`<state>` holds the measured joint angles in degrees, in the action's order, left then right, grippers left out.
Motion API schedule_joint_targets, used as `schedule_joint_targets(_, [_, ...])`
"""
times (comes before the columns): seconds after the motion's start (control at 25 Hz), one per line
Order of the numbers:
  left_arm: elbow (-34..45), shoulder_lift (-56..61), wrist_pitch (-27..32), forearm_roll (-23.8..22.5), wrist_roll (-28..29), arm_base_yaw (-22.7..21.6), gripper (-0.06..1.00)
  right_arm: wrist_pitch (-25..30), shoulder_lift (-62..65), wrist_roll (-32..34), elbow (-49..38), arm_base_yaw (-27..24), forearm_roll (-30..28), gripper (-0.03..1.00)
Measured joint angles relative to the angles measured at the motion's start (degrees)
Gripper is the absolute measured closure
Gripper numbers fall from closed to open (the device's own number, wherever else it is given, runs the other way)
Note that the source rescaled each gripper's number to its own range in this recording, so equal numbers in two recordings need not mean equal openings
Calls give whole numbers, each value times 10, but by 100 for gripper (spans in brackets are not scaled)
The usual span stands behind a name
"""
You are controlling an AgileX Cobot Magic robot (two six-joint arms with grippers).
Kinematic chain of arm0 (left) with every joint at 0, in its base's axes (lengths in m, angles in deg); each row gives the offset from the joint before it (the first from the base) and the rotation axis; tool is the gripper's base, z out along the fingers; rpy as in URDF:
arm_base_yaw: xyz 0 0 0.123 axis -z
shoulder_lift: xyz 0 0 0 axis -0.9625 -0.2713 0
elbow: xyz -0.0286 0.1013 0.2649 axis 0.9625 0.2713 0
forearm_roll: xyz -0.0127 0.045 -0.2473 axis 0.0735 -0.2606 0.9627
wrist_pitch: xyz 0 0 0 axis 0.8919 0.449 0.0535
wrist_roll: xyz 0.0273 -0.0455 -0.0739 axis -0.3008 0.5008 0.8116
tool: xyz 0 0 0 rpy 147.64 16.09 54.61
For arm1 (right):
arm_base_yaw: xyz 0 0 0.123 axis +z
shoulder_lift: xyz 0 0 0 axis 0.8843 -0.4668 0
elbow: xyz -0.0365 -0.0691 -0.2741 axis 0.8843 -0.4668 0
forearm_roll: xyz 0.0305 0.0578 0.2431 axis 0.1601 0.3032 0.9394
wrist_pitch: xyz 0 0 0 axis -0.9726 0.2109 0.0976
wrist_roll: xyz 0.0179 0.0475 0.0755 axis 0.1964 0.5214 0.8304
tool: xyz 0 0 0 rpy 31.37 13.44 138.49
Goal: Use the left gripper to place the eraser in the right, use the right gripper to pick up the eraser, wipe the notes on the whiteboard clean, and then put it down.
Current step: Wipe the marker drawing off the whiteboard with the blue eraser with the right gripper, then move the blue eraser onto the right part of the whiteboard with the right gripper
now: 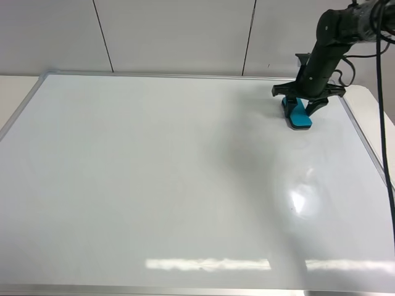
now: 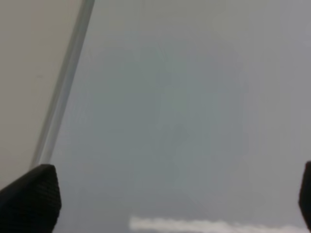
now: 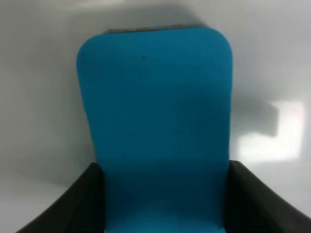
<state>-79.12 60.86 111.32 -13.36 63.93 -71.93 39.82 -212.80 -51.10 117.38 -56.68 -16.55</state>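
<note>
The teal-blue eraser point(image 1: 298, 115) lies flat on the whiteboard point(image 1: 154, 185) near its far right corner, and the right wrist view shows it filling the space between the two black fingers point(image 3: 73, 204), which press against its long sides. The right gripper point(image 1: 308, 103) is thus clamped on the eraser, with its arm point(image 1: 330, 43) reaching down from the upper right. The board's surface looks clean: no red notes can be made out in the overhead view, only glare patches and a soft shadow, so the wiping appears done or close to it. What seems left is to let go of the eraser and lift away, if it is already resting where it should stay. The left gripper point(image 2: 170, 194) does not show in the overhead view; its own camera shows its fingertips spread wide at the frame's corners with nothing between them, over bare board beside the silver frame point(image 2: 63, 92).
</note>
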Motion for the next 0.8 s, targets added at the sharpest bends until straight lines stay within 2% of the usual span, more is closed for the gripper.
schedule_joint_targets(0.12, [0, 0, 0, 0, 0, 0, -6, -12, -6, 0, 4, 36, 17, 92])
schedule_joint_targets(0.4, [0, 0, 0, 0, 0, 0, -6, -30, -7, -30, 6, 113, 104, 92])
schedule_joint_targets(0.52, [0, 0, 0, 0, 0, 0, -6, -16, 0, -27, 5, 126, 92, 92])
schedule_joint_targets(0.64, [0, 0, 0, 0, 0, 0, -6, 29, 25, -1, -1, 143, 49, 92])
schedule_joint_targets(0.8, [0, 0, 0, 0, 0, 0, -6, 73, 77, 30, -6, 168, 36, 92])
